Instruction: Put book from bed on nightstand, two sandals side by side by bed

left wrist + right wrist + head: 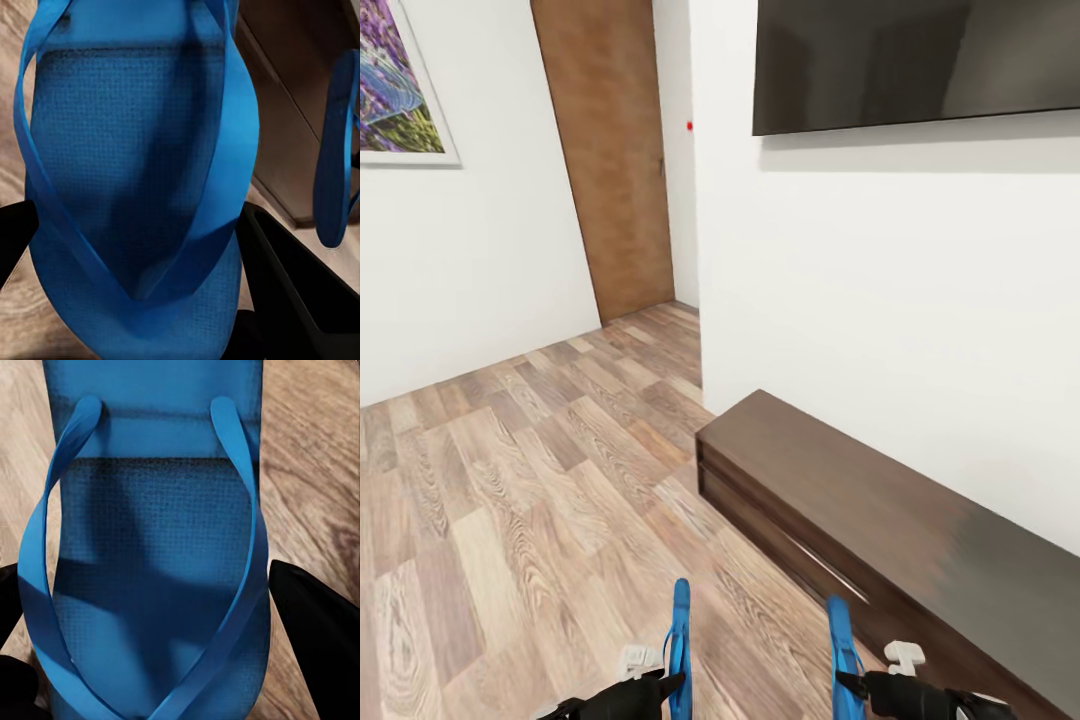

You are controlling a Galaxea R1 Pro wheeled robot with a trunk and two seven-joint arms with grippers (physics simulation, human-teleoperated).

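I hold one bright blue sandal in each hand, both standing on edge low in the head view. My left gripper (pixel 660 688) is shut on the left sandal (pixel 680 640). In the left wrist view that sandal (pixel 135 165) lies between my black fingers (pixel 289 285), and the other sandal (pixel 337 150) hangs beside it. My right gripper (pixel 857 688) is shut on the right sandal (pixel 842 640). The right wrist view has its sole and straps (pixel 150 555) between the fingers (pixel 322 637). The book, the bed and the nightstand are out of view.
A long low dark TV bench (pixel 900 530) runs along the white wall on my right, under a wall-mounted TV (pixel 915 60). Ahead left are a brown wooden door (pixel 615 150) and a framed picture (pixel 400 90). Wood-plank floor (pixel 510 520) stretches to the left.
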